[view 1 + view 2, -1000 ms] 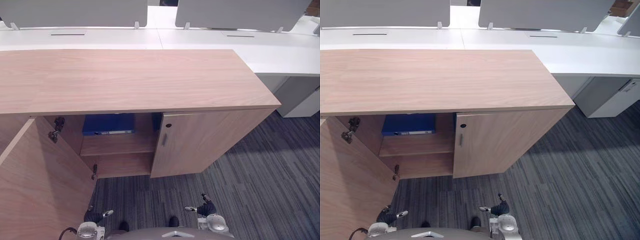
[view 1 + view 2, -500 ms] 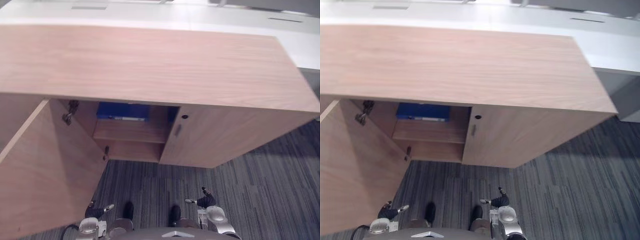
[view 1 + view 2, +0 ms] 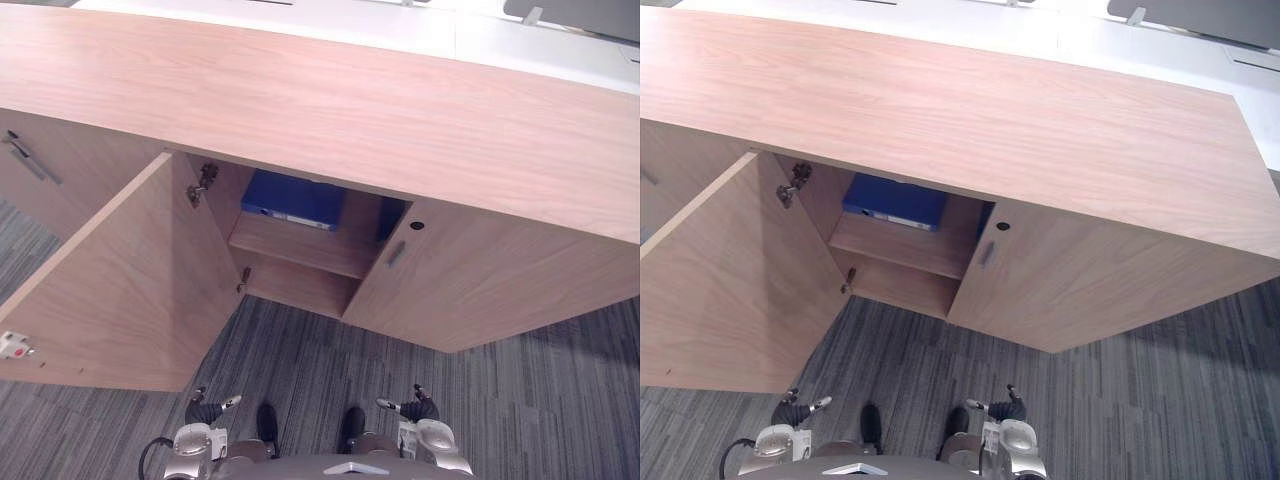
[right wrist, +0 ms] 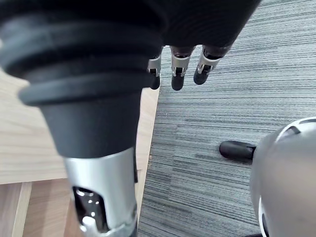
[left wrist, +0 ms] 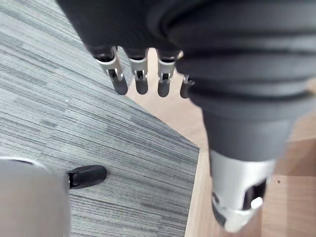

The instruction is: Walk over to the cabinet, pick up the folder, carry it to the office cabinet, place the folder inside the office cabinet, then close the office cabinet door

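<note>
A blue folder (image 3: 294, 200) lies flat on the upper shelf inside the wooden office cabinet (image 3: 330, 100). The cabinet's left door (image 3: 120, 285) stands wide open, swung out towards me; its right door (image 3: 480, 290) is closed. Both hands hang low at my sides, far below the folder and holding nothing. My left hand (image 3: 203, 411) has relaxed, straight fingers (image 5: 140, 81) over the carpet beside the open door. My right hand (image 3: 415, 408) also has straight fingers (image 4: 177, 74) over the carpet.
Grey striped carpet (image 3: 300, 350) lies between me and the cabinet. A lower shelf (image 3: 300, 285) sits under the folder's shelf. White desks (image 3: 420, 25) run behind the cabinet. Another cabinet door with a handle (image 3: 28, 165) shows at the far left.
The camera has turned and shifted, so the cabinet now lies slanted and the open door shows further right. The folder stays on its shelf; both hands still hang at my sides.
</note>
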